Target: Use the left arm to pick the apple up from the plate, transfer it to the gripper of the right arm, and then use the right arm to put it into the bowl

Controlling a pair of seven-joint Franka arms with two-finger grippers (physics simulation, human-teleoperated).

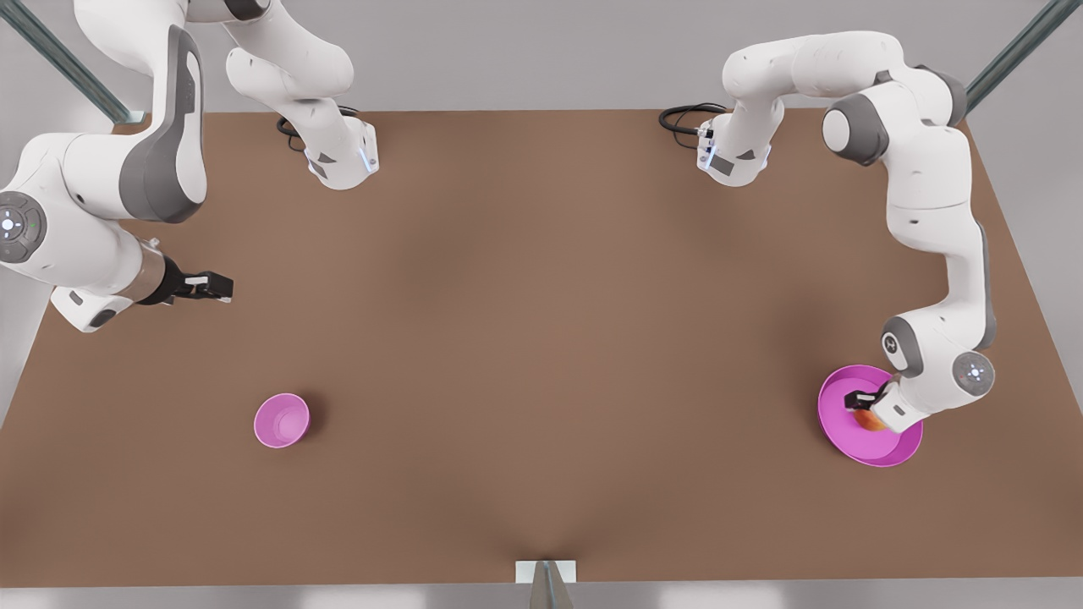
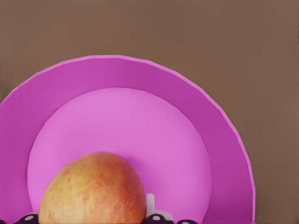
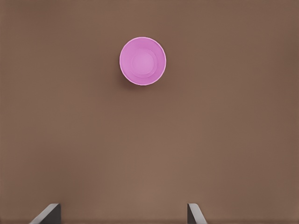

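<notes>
Left gripper (image 1: 865, 406) down over plate (image 1: 880, 455), fingers astride apple (image 2: 93, 189); grip unconfirmed. Right gripper (image 1: 211, 286) waiting, fingers wide apart, empty; bowl (image 1: 282, 420) well apart beneath.

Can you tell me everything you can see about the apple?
The apple is small and round, with smooth orange-red skin speckled darker and fading to yellow-green on one side. It sits on the flat middle of the big pink plate, at the front view's right side of the brown table. The left end effector is right down at it, with fingertips on either side. I can't tell if it's squeezed yet.
</notes>
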